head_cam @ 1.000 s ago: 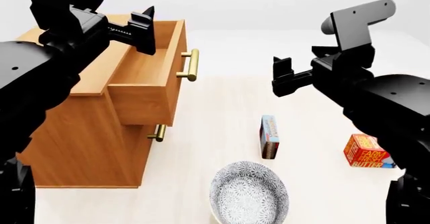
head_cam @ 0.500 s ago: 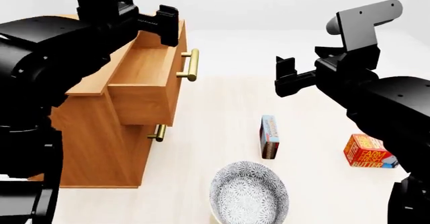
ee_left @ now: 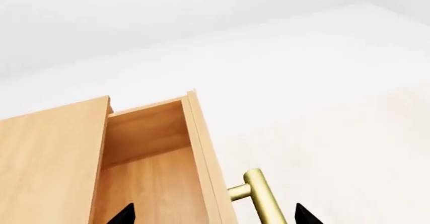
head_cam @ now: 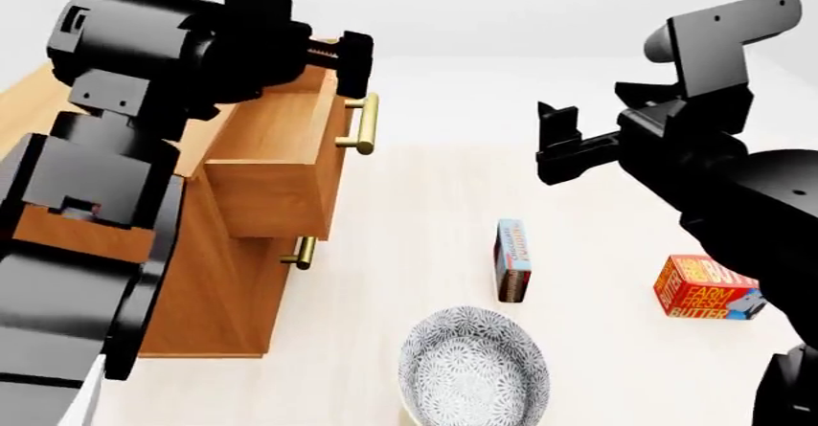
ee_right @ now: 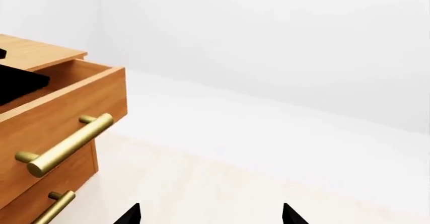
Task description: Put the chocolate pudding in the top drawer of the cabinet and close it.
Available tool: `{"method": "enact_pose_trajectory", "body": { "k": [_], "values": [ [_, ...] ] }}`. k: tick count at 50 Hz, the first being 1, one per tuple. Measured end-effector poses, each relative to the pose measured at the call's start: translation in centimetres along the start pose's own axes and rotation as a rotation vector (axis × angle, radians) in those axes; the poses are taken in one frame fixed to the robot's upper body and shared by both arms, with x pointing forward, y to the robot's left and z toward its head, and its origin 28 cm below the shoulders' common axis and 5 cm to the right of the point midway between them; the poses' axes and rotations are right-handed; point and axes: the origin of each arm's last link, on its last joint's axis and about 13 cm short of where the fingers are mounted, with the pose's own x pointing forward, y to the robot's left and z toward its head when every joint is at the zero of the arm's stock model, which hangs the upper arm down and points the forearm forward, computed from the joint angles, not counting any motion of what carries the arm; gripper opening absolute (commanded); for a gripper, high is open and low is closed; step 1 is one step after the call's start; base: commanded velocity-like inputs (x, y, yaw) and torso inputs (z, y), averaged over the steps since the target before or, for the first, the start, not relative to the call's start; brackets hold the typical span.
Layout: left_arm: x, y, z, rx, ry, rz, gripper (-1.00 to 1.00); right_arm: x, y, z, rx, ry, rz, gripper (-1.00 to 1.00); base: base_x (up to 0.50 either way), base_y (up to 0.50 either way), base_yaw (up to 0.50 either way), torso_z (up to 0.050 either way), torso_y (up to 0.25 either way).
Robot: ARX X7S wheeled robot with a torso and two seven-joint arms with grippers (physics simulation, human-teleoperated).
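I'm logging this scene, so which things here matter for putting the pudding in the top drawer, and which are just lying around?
Job: chocolate pudding; top drawer, pulled open; cabinet.

Lying about: butter box; patterned bowl.

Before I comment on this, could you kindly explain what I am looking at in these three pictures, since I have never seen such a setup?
It is a simulated two-armed robot, steered by a person. The wide picture comes from a camera on its head, looking down over both black arms. The other two come from cameras near each gripper.

The left gripper hangs over the open top drawer of a wooden cabinet; its wrist view looks down past the drawer's brass handle. The right gripper hangs in the air, apart from everything. Both are open and hold nothing.

On the pale surface lie a chocolate pudding box standing on edge, a patterned bowl nearer the robot, and a butter box to the right. The pudding is not yet in the drawer.
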Motion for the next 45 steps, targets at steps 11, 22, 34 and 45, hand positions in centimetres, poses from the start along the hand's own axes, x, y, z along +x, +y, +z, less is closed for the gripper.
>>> {"method": "enact_pose_trajectory", "body": {
  "k": [11,22,34,45],
  "values": [
    [0.9,-0.6,0.1,-0.012,0.087,-0.008,1.00,-0.3,-0.1,0.0,-0.011,-0.007,-0.007,1.00,0.00,0.00,0.00,0.000,0.000],
    [1.1,-0.9,0.0,-0.039,0.141,0.004,1.00,-0.4,-0.2,-0.1,-0.017,-0.008,-0.012,1.00,0.00,0.00,0.00,0.000,0.000],
    [1.1,-1.2,-0.3,-0.063,0.173,-0.001,1.00,-0.5,-0.2,-0.2,-0.018,-0.008,-0.013,1.00,0.00,0.00,0.00,0.000,0.000],
    [1.3,-1.5,-0.8,-0.109,0.200,-0.054,1.00,-0.6,-0.2,-0.2,-0.017,-0.005,-0.014,1.00,0.00,0.00,0.00,0.000,0.000]
  ]
}}
